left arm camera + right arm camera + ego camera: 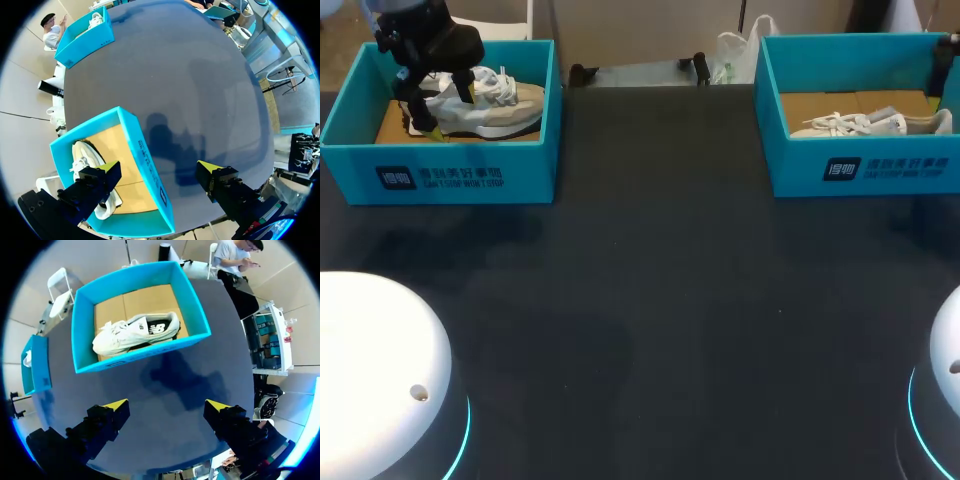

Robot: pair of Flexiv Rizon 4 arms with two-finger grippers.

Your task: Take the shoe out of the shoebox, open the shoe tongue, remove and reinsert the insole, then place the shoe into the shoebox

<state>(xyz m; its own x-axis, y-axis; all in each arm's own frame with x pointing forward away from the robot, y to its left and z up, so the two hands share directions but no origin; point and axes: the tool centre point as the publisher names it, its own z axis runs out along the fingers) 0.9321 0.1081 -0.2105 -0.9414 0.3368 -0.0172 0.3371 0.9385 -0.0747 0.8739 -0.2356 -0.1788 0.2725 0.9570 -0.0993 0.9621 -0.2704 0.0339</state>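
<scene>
With the left jaws and right jaws both spread, the shoebox [148,167] wall was framed between the left pair beside the shoe [85,155], where a descent might be snagged.

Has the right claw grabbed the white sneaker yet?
No, the right claw is open over the dark table, short of the white lace-up sneaker lying inside its turquoise cardboard shoebox.

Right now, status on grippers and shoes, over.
Left gripper open, above left shoebox wall. Right gripper open, short of right shoebox. Left shoe, right shoe boxed. Wall blocking left descent.
</scene>
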